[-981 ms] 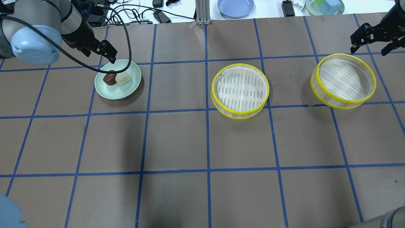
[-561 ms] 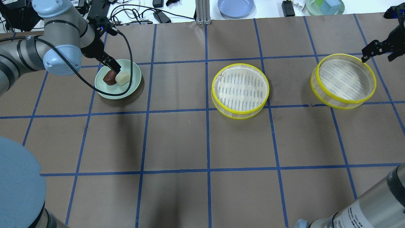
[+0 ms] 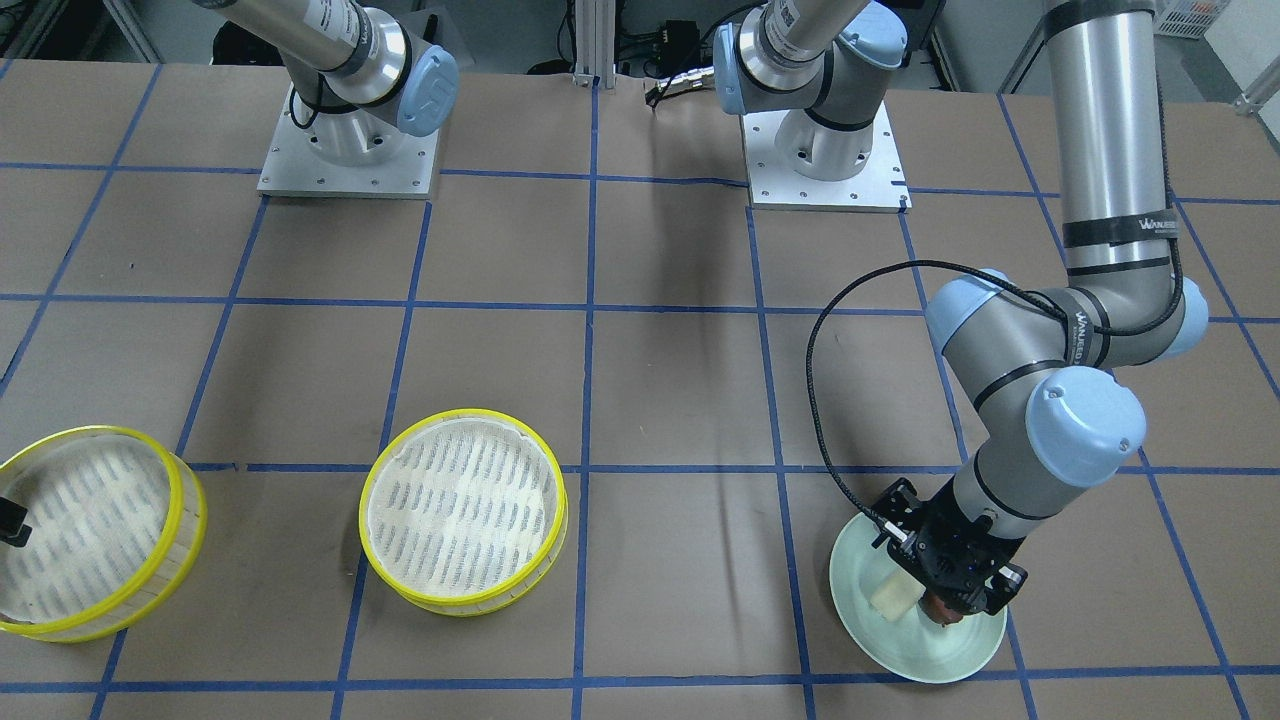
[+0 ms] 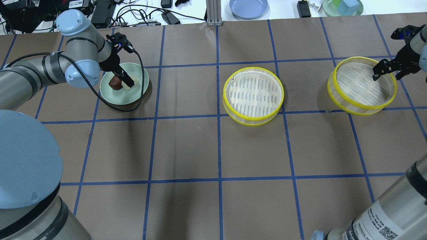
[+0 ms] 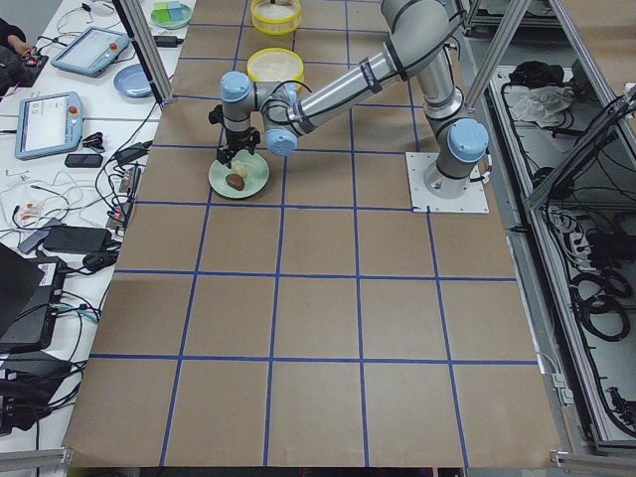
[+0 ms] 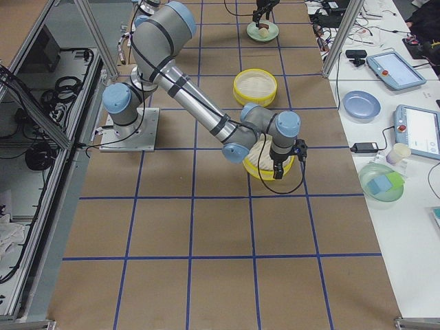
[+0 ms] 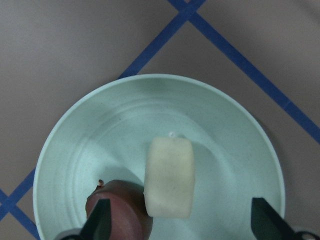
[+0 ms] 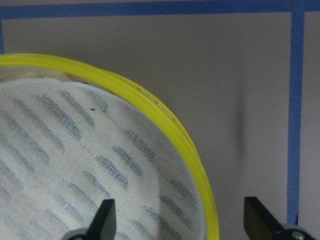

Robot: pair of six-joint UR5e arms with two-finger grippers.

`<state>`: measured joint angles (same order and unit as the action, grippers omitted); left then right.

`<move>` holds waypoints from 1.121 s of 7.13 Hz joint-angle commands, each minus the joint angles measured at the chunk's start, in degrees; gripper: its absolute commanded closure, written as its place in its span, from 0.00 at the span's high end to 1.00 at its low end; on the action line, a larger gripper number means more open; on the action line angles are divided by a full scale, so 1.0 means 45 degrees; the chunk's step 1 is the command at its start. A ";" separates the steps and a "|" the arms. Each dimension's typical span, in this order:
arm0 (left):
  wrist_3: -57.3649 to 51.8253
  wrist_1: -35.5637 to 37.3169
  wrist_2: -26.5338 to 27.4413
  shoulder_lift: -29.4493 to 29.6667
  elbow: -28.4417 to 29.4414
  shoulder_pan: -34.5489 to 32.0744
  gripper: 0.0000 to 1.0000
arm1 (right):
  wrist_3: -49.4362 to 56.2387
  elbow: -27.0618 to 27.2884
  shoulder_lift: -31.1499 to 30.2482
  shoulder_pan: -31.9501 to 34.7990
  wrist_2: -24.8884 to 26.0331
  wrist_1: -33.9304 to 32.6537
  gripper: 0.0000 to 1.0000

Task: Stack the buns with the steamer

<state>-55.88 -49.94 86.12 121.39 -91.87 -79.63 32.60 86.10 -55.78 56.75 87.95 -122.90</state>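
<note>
The cream-white bun (image 7: 170,177) and the dark reddish-brown bun (image 7: 120,215) lie touching on a mint-green plate (image 7: 225,130). My left gripper (image 7: 182,222) is open low over the plate. Its fingers stand either side of the cream bun, and one fingertip (image 7: 102,217) is in front of the brown bun. In the overhead view the left gripper (image 4: 125,80) hides part of both buns. One steamer tier (image 4: 253,95) sits mid-table and the other (image 4: 362,85) at the right. My right gripper (image 4: 387,69) is open. Its fingers straddle the right tier's yellow rim (image 8: 165,117).
A blue plate (image 4: 248,7), a clear bowl of coloured blocks (image 4: 343,6), cables and a metal post (image 4: 213,11) lie along the table's far edge. The two arm bases (image 3: 350,150) stand at the robot's side of the table.
My left gripper has come down from beside the plate to over the buns. My right gripper has dropped from beyond the right tier onto its far-right rim.
</note>
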 commanded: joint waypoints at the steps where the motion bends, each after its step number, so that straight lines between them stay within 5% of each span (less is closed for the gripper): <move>1: -0.0043 0.0488 -0.0211 0.0405 0.0084 0.0001 0.87 | 0.0661 0.0007 -0.0006 -0.0247 0.0124 0.0083 0.51; 2: -0.0062 0.0492 -0.0173 0.0522 0.0104 0.0001 0.87 | 0.0858 0.0007 0.0013 -0.0247 0.0124 0.0084 0.41; 4: -0.0102 0.0492 -0.0114 0.0680 0.0123 0.0001 0.00 | 0.0841 0.0104 0.0071 -0.0247 0.0124 0.0103 0.26; 6: 0.0151 0.0492 -0.0133 0.0506 0.0162 0.0001 0.00 | 0.0860 0.0124 -0.0006 -0.0247 0.0045 0.0065 0.13; 8: 0.2869 0.0725 -0.0424 0.0037 0.0744 -0.0406 0.00 | 0.0841 0.0104 -0.0123 -0.0247 0.0065 0.0064 0.00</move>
<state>-50.49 -47.36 85.14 122.77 -90.35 -80.10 36.48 86.58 -55.98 55.64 88.23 -122.59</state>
